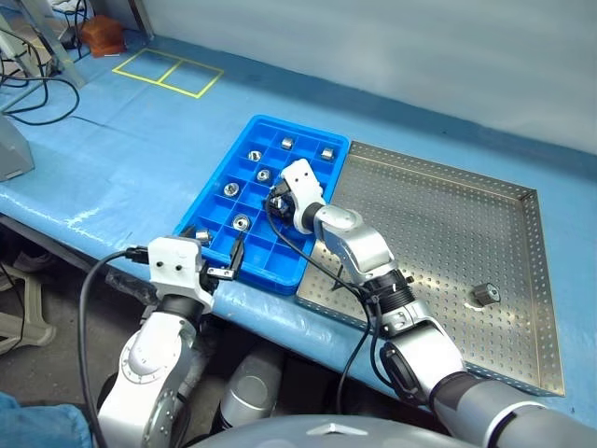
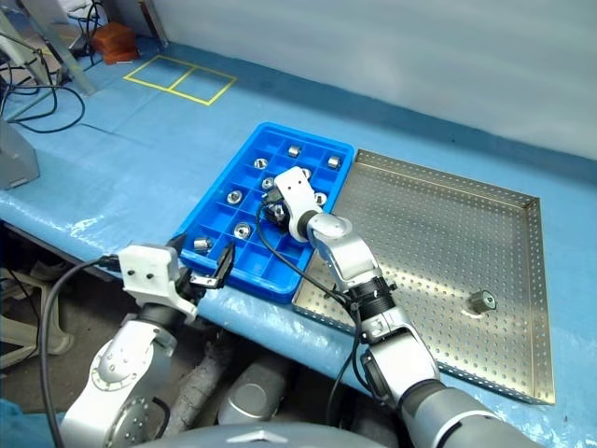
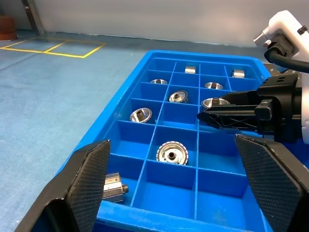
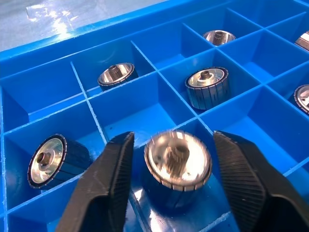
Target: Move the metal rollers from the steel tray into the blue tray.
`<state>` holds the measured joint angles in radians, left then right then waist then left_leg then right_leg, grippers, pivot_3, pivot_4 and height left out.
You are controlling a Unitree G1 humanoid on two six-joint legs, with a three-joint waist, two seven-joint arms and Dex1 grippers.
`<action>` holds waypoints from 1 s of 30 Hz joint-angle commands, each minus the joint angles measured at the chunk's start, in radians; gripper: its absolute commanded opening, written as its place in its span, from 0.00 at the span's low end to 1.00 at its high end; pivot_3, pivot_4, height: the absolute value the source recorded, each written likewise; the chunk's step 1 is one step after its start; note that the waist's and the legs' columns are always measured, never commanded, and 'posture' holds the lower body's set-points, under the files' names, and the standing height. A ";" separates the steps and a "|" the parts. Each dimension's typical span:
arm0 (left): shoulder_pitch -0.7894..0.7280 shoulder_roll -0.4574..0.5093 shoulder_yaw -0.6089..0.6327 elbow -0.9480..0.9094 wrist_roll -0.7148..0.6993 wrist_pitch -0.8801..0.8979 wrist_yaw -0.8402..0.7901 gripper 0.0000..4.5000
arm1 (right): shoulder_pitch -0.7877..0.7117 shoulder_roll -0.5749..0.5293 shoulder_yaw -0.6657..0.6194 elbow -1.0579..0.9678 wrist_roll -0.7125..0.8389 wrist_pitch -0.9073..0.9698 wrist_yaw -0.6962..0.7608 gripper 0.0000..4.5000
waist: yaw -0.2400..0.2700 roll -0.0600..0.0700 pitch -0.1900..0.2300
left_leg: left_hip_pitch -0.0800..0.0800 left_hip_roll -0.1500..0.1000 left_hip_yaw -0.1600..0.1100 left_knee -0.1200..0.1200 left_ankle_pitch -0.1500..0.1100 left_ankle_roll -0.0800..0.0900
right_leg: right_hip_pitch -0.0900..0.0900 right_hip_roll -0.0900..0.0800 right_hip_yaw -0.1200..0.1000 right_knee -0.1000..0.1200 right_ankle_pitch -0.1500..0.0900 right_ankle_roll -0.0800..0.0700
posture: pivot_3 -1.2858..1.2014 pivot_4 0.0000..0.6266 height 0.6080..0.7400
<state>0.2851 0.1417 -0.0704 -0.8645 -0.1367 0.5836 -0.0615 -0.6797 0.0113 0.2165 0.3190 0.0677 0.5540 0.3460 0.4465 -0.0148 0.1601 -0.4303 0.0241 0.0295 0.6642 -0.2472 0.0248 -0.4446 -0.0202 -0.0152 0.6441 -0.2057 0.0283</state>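
- The left gripper (image 1: 224, 264) is waiting at the near edge of the blue tray (image 1: 244, 143). Its two black fingers (image 3: 82, 186) are standing wide apart, and nothing is sitting between them.
- The blue tray is lying at about 11 o'clock from the robot, touching the left side of the steel tray (image 1: 522, 280).
- Many metal rollers are resting in the blue tray's little boxes, one to a box. One roller (image 3: 172, 152) is sitting just ahead of the left gripper.
- The right gripper (image 1: 277, 200) is reaching over the middle of the blue tray, at about 12 o'clock. Its fingers (image 4: 107, 181) are standing apart, with a shiny roller (image 4: 177, 165) between them in a box. There is a small gap on each side of it.
- At about 2 o'clock, one roller (image 1: 483, 295) is lying on the dotted floor of the steel tray, near its right rim.
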 commanded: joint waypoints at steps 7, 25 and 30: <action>-0.057 0.029 -0.009 0.017 -0.030 0.012 -0.061 1.00 | 0.052 -0.044 -0.051 -0.280 0.017 0.107 -0.023 0.99 | -0.024 0.001 -0.001 | 0.000 0.000 -0.001 0.002 0.000 0.000 | 0.001 0.000 0.000 0.000 0.000 0.000 | 0.66 0.24 1.00; -0.232 0.114 -0.123 0.159 -0.086 0.031 -0.234 1.00 | 0.326 -0.167 -0.346 -0.823 -0.018 0.530 -0.273 0.99 | -0.350 0.006 -0.006 | 0.003 -0.001 -0.007 0.004 0.001 0.001 | 0.007 0.000 0.001 0.001 0.004 -0.005 | 0.56 0.24 1.00; -0.249 0.136 -0.163 0.168 -0.092 0.036 -0.274 1.00 | 0.407 -0.098 -0.381 -0.763 -0.028 0.453 -0.343 0.99 | -0.409 0.007 -0.006 | 0.018 0.001 -0.007 0.001 0.001 0.002 | 0.018 0.000 0.003 0.001 0.000 -0.002 | 0.56 0.24 1.00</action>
<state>0.0438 0.2760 -0.2209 -0.6798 -0.2166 0.6261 -0.3234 -0.2785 -0.0968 -0.1587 -0.4401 0.0447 1.0461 0.0227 0.0371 -0.0081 0.1544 -0.4122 0.0258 0.0229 0.6649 -0.2465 0.0264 -0.4265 -0.0197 -0.0113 0.6458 -0.2062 0.0263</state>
